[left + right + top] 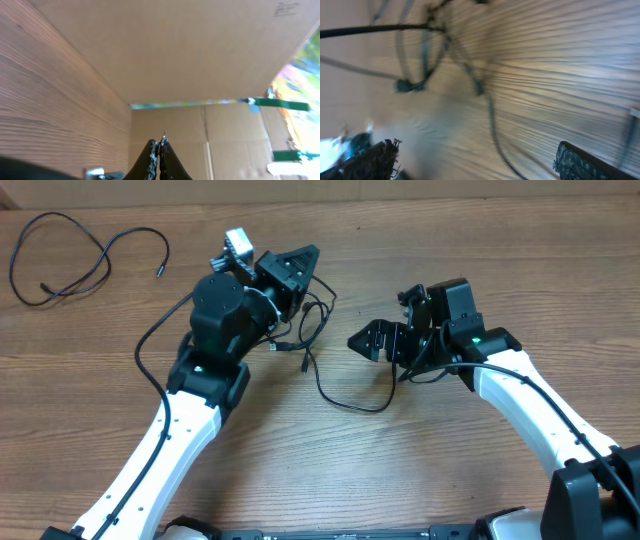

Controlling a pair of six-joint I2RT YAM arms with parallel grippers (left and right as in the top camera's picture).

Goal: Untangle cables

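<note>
Overhead: one loose cable (60,255) lies top-left on the table (450,460), well apart from the rest. The knot (300,330) sits just below the left gripper (305,265), and a long loop (350,402) runs from it down and across toward the right gripper (362,340). Left wrist: fingers pressed together with a thin strand (163,134) poking out between them, so I read it as pinching a cable from the knot. The camera looks up at cardboard (200,50), so the knot itself is out of shot. Right wrist: blurred, fingers (380,160) spread wide with nothing between them. Cable runs and a small plug (402,86) lie ahead on the wood. Step in hand, my read: left anchors, right goes in for a second cable. To do it well, take the loop close to the knot, not at a plug end. Close fully before pulling, then draw away low and slow along the table while left holds firm. Left's pinch looks marginal, only a tip shows, so it may slip. If the knot tightens, stop and regrip elsewhere.
</note>
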